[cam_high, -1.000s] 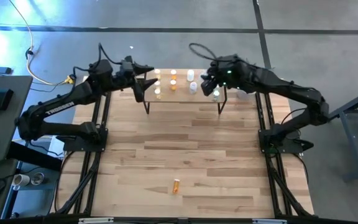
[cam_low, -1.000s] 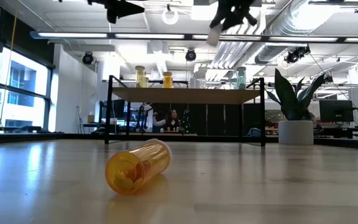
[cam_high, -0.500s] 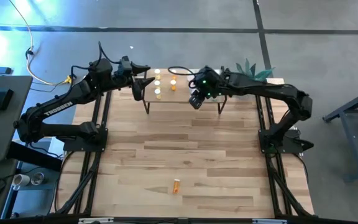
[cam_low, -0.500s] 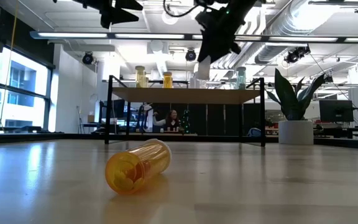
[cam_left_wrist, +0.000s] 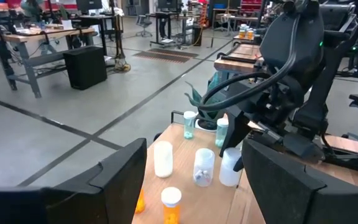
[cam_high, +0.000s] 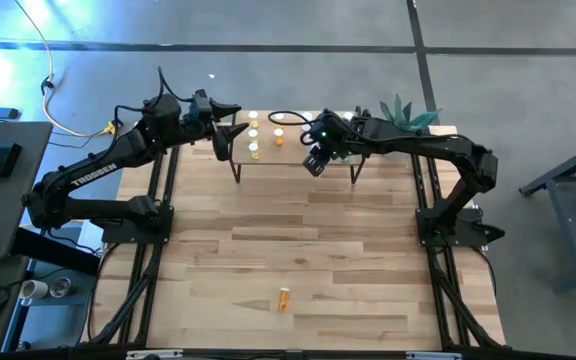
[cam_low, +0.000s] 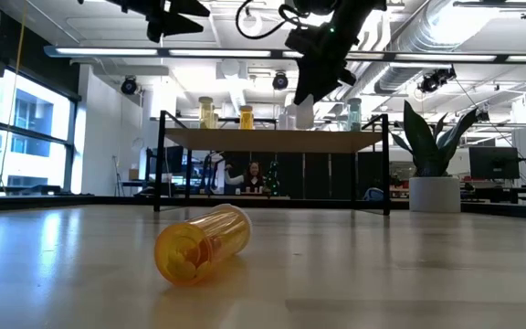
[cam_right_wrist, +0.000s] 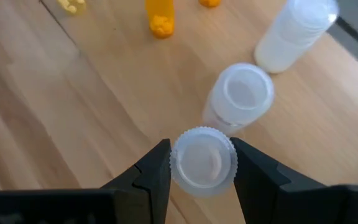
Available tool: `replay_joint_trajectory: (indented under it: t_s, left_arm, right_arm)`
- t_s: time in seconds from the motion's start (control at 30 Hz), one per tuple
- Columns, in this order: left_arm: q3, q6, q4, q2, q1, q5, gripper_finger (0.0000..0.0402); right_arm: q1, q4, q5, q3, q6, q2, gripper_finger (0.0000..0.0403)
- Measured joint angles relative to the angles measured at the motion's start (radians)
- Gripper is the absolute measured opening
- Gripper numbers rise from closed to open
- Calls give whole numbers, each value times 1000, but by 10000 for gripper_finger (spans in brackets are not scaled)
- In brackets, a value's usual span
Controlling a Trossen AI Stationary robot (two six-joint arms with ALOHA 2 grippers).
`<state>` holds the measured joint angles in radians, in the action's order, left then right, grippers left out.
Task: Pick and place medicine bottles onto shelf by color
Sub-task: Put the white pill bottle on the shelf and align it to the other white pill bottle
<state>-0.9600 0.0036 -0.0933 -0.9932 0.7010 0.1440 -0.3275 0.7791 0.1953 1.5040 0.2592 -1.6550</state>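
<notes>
White bottle (cam_right_wrist: 203,160) pinched in right end effector (cam_right_wrist: 201,163), above shelf (cam_right_wrist: 104,106).

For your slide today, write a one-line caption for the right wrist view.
Right gripper shut on a white-capped bottle above the shelf, beside two other white bottles.

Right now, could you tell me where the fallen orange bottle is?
The orange bottle lies on its side alone on the tabletop, at its near edge, far from the shelf.
</notes>
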Motion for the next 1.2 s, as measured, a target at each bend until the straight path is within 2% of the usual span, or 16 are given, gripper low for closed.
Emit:
replay_joint_trajectory:
  t_s: [0.13,0.5,0.77,1.2]
  left_arm:
    - [0,0,0,0,0,0,255]
    - [0,0,0,0,0,-2,255]
    - [0,0,0,0,0,-2,255]
    - [0,0,-25,-1,0,-1,255]
  right_arm:
    - [-1,-4,45,0,-7,0,133]
    - [-26,-7,59,0,-8,-2,133]
    - [-28,-73,59,0,-40,-5,133]
    - [-11,-93,-22,-1,-32,-30,133]
